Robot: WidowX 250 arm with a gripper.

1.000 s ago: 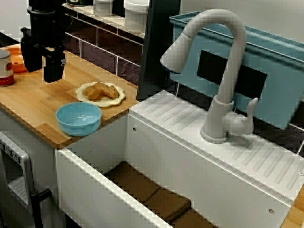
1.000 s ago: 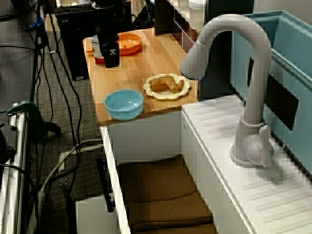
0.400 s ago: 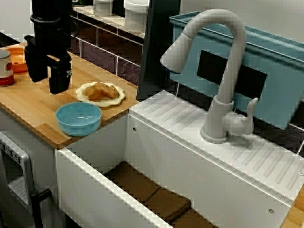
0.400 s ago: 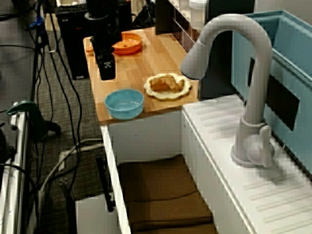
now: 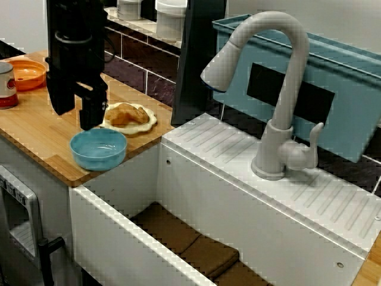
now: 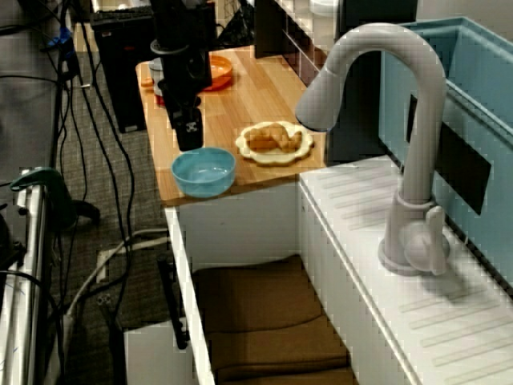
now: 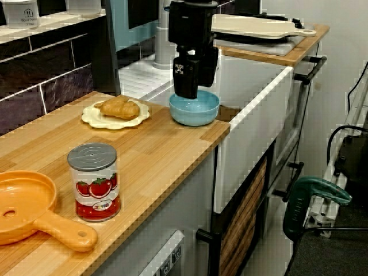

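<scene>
From the view facing the faucet, I see the black gripper (image 5: 74,117) hanging over the wooden table (image 5: 36,128) with its two fingers spread and nothing between them; bare wood shows through the gap. It sits just behind the blue bowl (image 5: 98,158), close above the bowl's rim at the back left. In the view from the table end, the gripper's tip overlaps that rim, and I cannot tell whether the two touch. The bowl stands upright near the table's front corner, beside the white sink (image 5: 196,179), and looks empty. Just beside the gripper is a scalloped plate (image 5: 151,123) carrying a pastry (image 5: 126,113). Well apart, toward the other end of the table, stand a tomato can (image 7: 94,181) and an orange pan (image 7: 29,210).
</scene>
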